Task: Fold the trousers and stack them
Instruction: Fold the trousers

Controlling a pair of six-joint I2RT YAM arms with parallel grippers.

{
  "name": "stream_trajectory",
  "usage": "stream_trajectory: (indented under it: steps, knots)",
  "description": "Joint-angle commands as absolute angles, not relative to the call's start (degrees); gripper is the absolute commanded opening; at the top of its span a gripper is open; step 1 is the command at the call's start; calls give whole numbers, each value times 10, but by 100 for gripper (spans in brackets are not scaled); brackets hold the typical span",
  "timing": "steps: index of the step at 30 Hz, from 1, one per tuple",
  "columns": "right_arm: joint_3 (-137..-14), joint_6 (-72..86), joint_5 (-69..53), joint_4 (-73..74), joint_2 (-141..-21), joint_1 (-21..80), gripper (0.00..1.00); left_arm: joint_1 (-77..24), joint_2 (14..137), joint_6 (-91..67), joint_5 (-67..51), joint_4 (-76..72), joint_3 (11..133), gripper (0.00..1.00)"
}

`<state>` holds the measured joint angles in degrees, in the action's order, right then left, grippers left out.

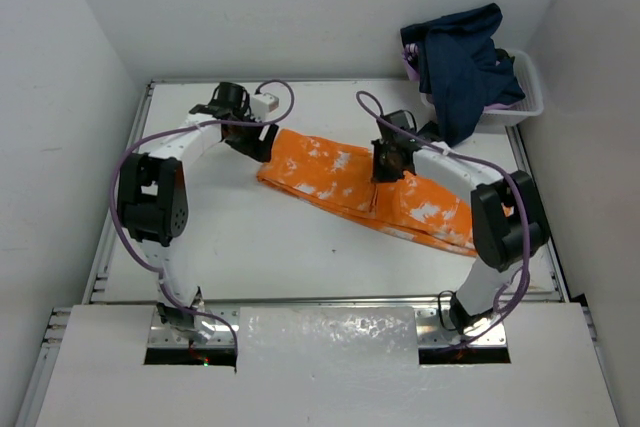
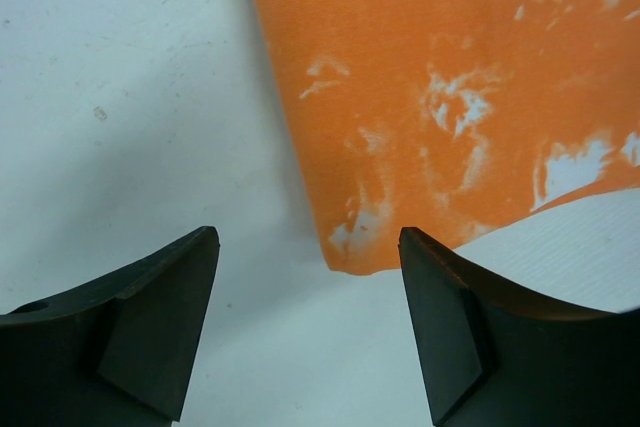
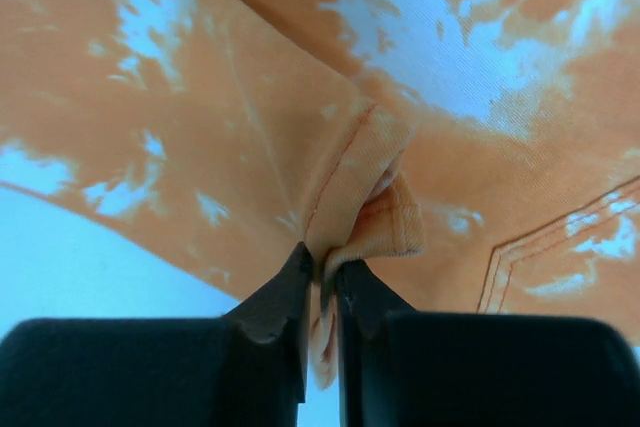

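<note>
- Trousers (image 1: 330, 177): orange with white splotches, lying as one long flat band across the middle of the worktop (image 1: 250, 247).
- Long axis on a slant, one end toward the far left, the other toward the near right.
- Which end is the waist: cannot tell.
- Far-left end: a corner flat on the worktop, just ahead of the left jaws and between their lines, touching neither.
- Left jaws: wide apart, empty, held low over bare worktop.
- Right jaws: clamped tight on a pinched-up hem fold about midway along the band, cloth puckered above the tips.
- Line of double stitching just right of that pinch.
- Worktop: white, matt, metal rails along its edges.
- Basket (image 1: 528, 97): white, at the far right corner, well apart from the trousers.
- Dark blue clothes (image 1: 460, 62) heaped in the basket and draped over its near side.
- Plain white walls on three sides.
</note>
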<state>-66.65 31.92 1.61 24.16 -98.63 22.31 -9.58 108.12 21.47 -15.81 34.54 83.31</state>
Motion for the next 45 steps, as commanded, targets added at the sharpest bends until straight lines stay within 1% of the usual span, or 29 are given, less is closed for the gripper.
stream_trajectory:
  steps: [1, 2, 3, 4, 5, 7, 9, 10, 14, 16, 17, 18, 19, 21, 23, 25, 26, 27, 28, 29, 31, 33, 36, 42, 45]
  knots:
    - [-664, 352, 41, 234, -1017, 219, 12, -91, 1077, 184, -196, 315, 853, 71]
    - [-675, 358, 48, 252, -1024, 218, 19, -91, 1080, 175, -199, 307, 853, 73]
    - [-681, 361, 55, 261, -1029, 215, 35, -93, 1088, 172, -202, 303, 854, 74]
    - [-685, 368, 61, 267, -1037, 210, 45, -93, 1092, 167, -206, 300, 856, 75]
    - [-691, 372, 72, 283, -1040, 204, 52, -94, 1103, 158, -205, 294, 860, 76]
    - [-699, 376, 82, 304, -1037, 191, 63, -95, 1117, 149, -207, 292, 872, 76]
    - [-703, 363, 95, 315, -1027, 185, 67, -97, 1141, 143, -207, 294, 881, 78]
    - [-710, 357, 108, 325, -1013, 185, 70, -98, 1158, 142, -207, 295, 888, 79]
    - [-716, 333, 116, 362, -960, 171, 74, -99, 1200, 138, -187, 303, 903, 79]
    - [-692, 334, 103, 369, -930, 144, 74, -99, 1210, 137, -171, 304, 902, 79]
    - [-680, 336, 95, 369, -896, 129, 75, -98, 1217, 137, -171, 304, 901, 79]
    - [-654, 338, 77, 371, -878, 96, 74, -98, 1221, 136, -183, 304, 897, 78]
    - [-643, 337, 70, 373, -862, 79, 74, -98, 1223, 133, -193, 303, 895, 73]
    - [-616, 323, 68, 388, -817, 27, 75, -100, 1225, 132, -232, 303, 885, 66]
    - [-591, 306, 67, 402, -782, -27, 78, -101, 1230, 128, -266, 306, 877, 54]
    - [-575, 294, 55, 407, -766, -60, 79, -101, 1237, 126, -283, 315, 875, 45]
    - [-561, 285, 34, 410, -759, -95, 80, -101, 1239, 125, -296, 316, 873, 31]
    - [-555, 281, 22, 412, -759, -114, 80, -101, 1241, 124, -300, 318, 873, 20]
    - [-548, 275, 10, 411, -759, -147, 80, -101, 1240, 123, -301, 319, 872, 8]
    - [-537, 272, 1, 407, -759, -162, 80, -100, 1238, 123, -310, 324, 875, 0]
    - [-534, 257, -11, 405, -759, -189, 80, -91, 1228, 127, -314, 335, 883, 0]
    - [-542, 242, 10, 415, -767, -192, 80, -72, 1202, 134, -306, 348, 896, 0]
    - [-549, 227, 12, 422, -784, -192, 79, -29, 1159, 141, -277, 371, 918, 0]
    - [-546, 238, 0, 397, -785, -191, 78, 60, 1096, 179, -226, 442, 1001, 0]
    - [-541, 244, -26, 384, -789, -189, 78, 68, 1071, 213, -202, 479, 1050, 0]
